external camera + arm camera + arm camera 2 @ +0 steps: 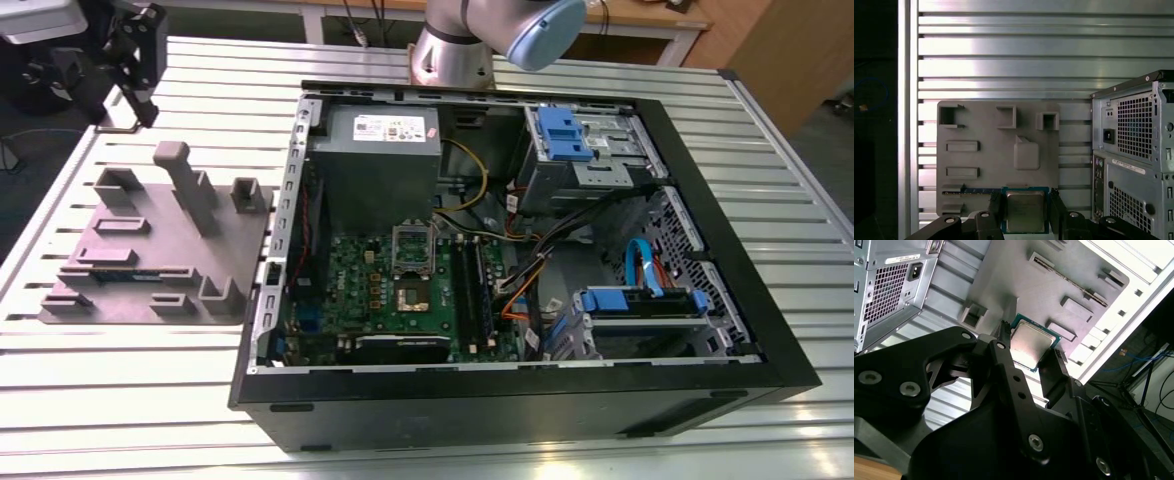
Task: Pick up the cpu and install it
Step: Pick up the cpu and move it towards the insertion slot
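The cpu (1030,346), a flat square chip with a silvery top and green edge, sits between the two black fingers of my gripper (1029,354), which is shut on it. In the first wrist view the cpu (1025,211) hangs over the near edge of the grey fixture plate (984,165), with my gripper (1025,214) closed around it. In the exterior view my gripper (131,70) is raised at the far left, beyond the plate (134,260). The motherboard socket (412,292) lies open in the computer case, its silver frame (411,240) tipped up.
The open black computer case (534,400) fills the middle of the slatted metal table (134,400). Inside are a grey power supply (380,135), cables (534,260) and blue drive brackets (641,300). Upright grey posts (180,185) rise from the fixture plate.
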`<state>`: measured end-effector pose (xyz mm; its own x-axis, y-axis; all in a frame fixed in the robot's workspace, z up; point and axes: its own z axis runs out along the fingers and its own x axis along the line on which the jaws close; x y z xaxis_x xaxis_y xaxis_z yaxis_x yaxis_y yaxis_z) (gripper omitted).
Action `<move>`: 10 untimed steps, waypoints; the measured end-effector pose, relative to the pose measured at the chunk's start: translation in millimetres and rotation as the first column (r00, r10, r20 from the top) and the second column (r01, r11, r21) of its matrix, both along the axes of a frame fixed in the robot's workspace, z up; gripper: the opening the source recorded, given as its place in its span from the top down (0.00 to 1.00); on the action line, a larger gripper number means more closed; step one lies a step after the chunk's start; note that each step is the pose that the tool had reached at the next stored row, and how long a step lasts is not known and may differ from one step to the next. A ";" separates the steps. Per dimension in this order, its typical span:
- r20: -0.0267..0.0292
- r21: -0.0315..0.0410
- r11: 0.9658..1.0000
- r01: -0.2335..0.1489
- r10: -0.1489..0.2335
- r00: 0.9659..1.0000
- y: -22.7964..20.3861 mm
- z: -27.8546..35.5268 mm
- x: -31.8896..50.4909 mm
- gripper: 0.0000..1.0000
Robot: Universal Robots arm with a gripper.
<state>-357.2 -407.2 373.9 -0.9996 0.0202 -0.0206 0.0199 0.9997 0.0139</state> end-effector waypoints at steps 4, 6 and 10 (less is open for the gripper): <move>0.000 0.000 1.000 0.000 0.000 1.000 0.0 0.0 1.0 0.53; 0.000 0.000 1.000 0.000 0.000 1.000 0.0 0.0 1.6 0.53; 0.000 0.000 1.000 0.000 0.000 1.000 0.0 0.0 2.8 0.53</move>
<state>-354.4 -407.2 374.0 -0.9996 0.0202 -0.0205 0.0199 0.9997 0.0138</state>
